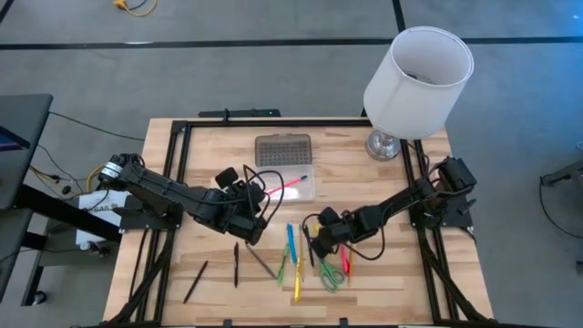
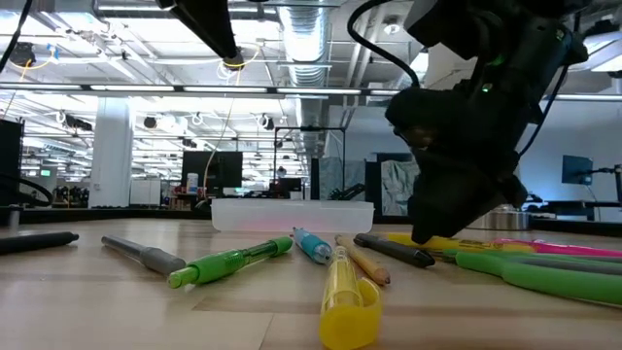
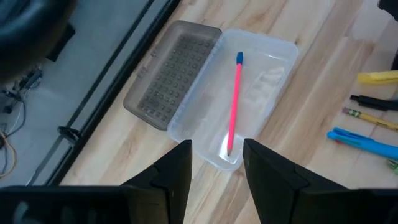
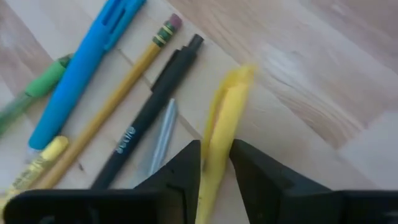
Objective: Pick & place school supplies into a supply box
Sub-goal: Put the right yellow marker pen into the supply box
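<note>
Supply box (image 1: pixel 293 182) lies open near the far edge of the tabletop (image 1: pixel 219 146), about mid-width. Base is clear plastic; the grey translucent lid (image 3: pixel 175 73), patterned with a dotted grid, is folded back flat toward the far edge. Inside the base: one pink pencil (image 3: pixel 234 102) with a blue end, lying lengthwise.

Left gripper (image 3: pixel 214 165) hovers over the near end of the box, fingers apart, nothing between them.

Right gripper (image 4: pixel 214 165) is low over the loose supplies toward the near edge, right of centre. Its fingers sit on either side of a yellow marker (image 4: pixel 222 134); cannot tell whether they are actually gripping it.

Beside that marker: black pen (image 4: pixel 152 109), yellow pencil (image 4: pixel 115 102), blue pen (image 4: pixel 84 71), green pen (image 2: pixel 228 262). Green-handled scissors (image 1: pixel 332 273) lie nearer the near edge.
</note>
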Controlling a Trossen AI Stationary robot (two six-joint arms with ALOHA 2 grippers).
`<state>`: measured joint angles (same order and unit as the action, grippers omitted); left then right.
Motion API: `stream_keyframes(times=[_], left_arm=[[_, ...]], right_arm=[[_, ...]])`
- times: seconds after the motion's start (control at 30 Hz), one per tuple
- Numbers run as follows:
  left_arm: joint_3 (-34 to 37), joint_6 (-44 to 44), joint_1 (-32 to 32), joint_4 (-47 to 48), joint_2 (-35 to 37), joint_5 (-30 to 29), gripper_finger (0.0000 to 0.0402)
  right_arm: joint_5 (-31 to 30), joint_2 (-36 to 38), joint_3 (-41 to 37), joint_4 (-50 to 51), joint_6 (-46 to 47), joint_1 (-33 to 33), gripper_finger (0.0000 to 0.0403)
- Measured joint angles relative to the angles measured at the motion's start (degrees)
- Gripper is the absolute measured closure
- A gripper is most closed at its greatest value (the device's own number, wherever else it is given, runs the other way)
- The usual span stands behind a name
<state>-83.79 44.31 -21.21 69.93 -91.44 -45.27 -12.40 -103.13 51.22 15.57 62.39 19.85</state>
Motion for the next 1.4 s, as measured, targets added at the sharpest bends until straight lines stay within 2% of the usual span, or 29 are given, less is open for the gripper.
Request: stream_keyframes(times=[0.2, 0.47, 0.9, 1.4], left_arm=[[0.0, 0.02, 0.0, 0.0, 0.0, -0.46, 0.0262], [0.0, 0.51, 0.0, 0.02, 0.0, -1.13, 0.0262], [0.0, 1.01, -0.02, 0.0, 0.0, -1.27, 0.0262], [0.0, 1.01, -0.04, 0.02, 0.0, -1.32, 0.0262]], right_arm=[[-0.55, 0.0, -0.07, 1.62, -1.41, -0.1, 0.0343], [-0.83, -0.07, -0.18, 1.62, -1.48, -0.3, 0.0363], [-1.01, -0.13, -0.46, -0.12, -2.86, -0.34, 0.0369], [-2.93, 3.76, -0.66, -0.28, -6.26, -0.52, 0.0379]])
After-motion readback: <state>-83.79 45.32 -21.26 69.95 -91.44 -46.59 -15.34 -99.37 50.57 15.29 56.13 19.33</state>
